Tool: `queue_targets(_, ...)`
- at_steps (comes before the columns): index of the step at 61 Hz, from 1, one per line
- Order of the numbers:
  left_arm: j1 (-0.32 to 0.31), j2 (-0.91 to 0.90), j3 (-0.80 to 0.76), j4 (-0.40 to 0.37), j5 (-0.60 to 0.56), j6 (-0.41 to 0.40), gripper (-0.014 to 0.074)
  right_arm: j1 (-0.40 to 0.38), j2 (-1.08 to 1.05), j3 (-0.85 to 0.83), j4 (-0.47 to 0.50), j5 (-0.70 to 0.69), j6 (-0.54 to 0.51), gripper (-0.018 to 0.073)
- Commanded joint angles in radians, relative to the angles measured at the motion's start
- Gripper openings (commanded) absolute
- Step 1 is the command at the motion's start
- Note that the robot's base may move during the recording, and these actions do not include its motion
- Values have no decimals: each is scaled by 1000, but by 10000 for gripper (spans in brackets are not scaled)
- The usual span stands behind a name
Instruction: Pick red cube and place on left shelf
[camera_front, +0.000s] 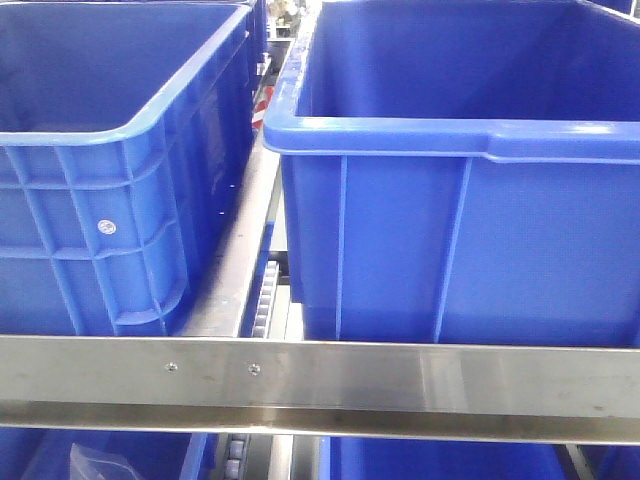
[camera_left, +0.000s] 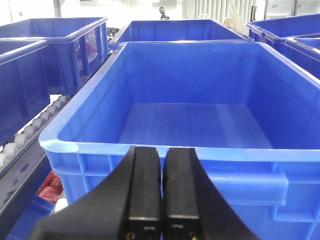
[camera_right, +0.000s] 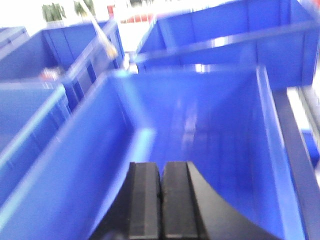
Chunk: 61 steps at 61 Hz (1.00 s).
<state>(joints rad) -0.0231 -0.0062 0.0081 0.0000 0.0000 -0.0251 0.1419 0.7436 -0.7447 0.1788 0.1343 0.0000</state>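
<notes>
In the front-facing view, the left shelf (camera_front: 330, 375) fills the frame: its flat steel front rail with two screws runs across the lower part. Above the rail stand two blue crates, the left crate (camera_front: 110, 190) in the upper left and the right crate (camera_front: 470, 190) in the upper right, apart from each other, with a roller track (camera_front: 265, 300) showing in the gap between them. Below the rail, more blue plastic shows along the bottom edge. No red cube and neither arm appears here.

In the left wrist view, the left tool (camera_left: 161, 200) sits at the bottom centre, its two dark fingers pressed together with nothing between them. Ahead of it is an empty crate (camera_left: 190, 120), its floor bare. At the lower left, under the rollers, something red (camera_left: 50, 186) lies on a lower level; I cannot tell whether it is the cube.

The right wrist view is blurred. The right tool (camera_right: 160, 200) at the bottom centre is also closed and empty, pointing over the inside of another blue crate (camera_right: 210, 130). No cube is visible there.

By my judgement the task is at an early stage: neither tool holds the red cube, the cube is not clearly located in any view, and both the pick and the placement on the shelf remain to be done.
</notes>
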Motion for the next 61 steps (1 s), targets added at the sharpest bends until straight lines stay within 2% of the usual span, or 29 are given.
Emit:
queue_targets(1,2,-14,25,0,-86,0,102,-2,-9,-28,4,-95,-6,48)
queue_targets(21,2,-14,25,0,-86,0,102,-4,-9,-28,-1,-105,-6,48)
queue_targets(34,2,-14,25,0,-86,0,102,-23,-69,16,-46,-15,-6,48)
queue_targets(44,2,-14,25,0,-86,0,102,-53,-180,161,-62,-44,-6,48)
queue_targets(61,2,-14,25,0,-86,0,102,-101,-447,527,-68,-134,-6,48)
